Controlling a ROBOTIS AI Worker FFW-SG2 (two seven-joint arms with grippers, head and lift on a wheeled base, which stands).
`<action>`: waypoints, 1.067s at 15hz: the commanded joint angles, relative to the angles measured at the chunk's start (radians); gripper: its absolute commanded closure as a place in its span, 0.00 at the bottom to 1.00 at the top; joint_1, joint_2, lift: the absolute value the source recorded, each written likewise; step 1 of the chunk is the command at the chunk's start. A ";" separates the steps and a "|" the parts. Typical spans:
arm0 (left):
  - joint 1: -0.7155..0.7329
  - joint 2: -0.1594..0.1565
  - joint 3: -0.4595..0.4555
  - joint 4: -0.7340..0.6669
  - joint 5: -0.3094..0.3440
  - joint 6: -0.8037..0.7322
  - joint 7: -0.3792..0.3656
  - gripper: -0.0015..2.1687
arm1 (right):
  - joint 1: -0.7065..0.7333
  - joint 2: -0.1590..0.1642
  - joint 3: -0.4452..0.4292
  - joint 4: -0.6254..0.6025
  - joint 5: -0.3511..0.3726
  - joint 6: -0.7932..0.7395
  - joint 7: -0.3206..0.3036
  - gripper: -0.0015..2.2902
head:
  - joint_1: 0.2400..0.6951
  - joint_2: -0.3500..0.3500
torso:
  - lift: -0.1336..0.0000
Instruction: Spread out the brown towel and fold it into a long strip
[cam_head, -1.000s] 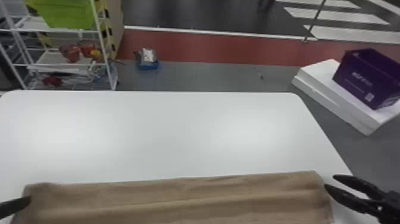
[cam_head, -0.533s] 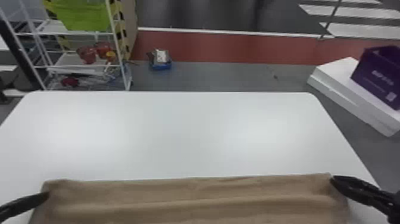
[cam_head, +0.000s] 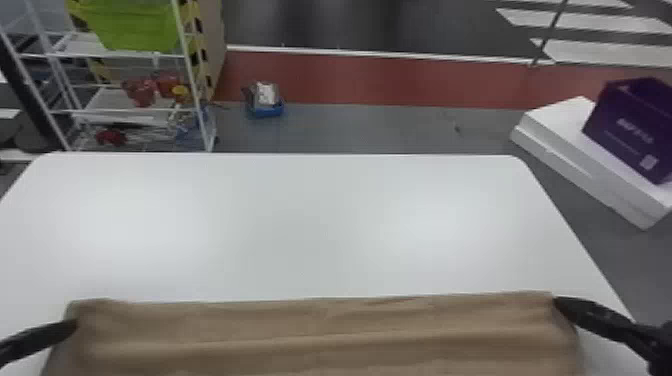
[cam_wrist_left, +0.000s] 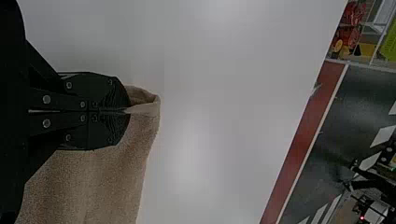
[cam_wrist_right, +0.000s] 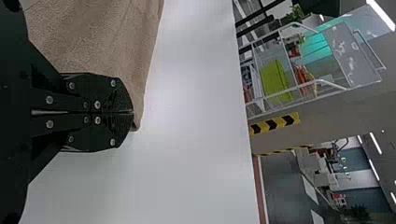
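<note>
- The jaws of my left gripper (cam_head: 75, 324) are pressed together, clamped on a corner of the brown towel (cam_head: 325, 330), at the lower left of the head view.
- The jaws of my right gripper (cam_head: 557, 302) are together too, pinching the towel's other far corner, lower right.
- I see the towel stretched between them along the bottom of the frame, a long ridge running across it; its near edge is cut off.
- Beyond it, the white surface (cam_head: 310, 225) fills the middle of the frame.
- Past the surface, at upper left, I have a white rack (cam_head: 195, 90) holding a green bin (cam_head: 135, 25).
- Right of the rack, a blue tray (cam_head: 266, 110) sits on the floor.
- At the right edge, a purple box (cam_head: 625, 135) rests on white slabs (cam_head: 560, 120).
</note>
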 joint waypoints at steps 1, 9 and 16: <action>-0.003 0.000 0.003 0.005 0.000 0.000 0.001 0.63 | -0.005 0.000 -0.005 0.008 -0.013 0.000 0.000 0.63 | 1.00 0.36 | 0.08; -0.010 0.002 0.023 0.011 0.006 0.003 0.012 0.63 | -0.028 -0.003 -0.039 0.065 -0.047 -0.013 -0.009 0.63 | 1.00 0.34 | 0.08; -0.029 -0.002 0.008 0.064 0.016 -0.025 0.052 0.63 | -0.041 -0.003 -0.022 0.108 -0.051 -0.065 -0.034 0.63 | 1.00 0.34 | 0.08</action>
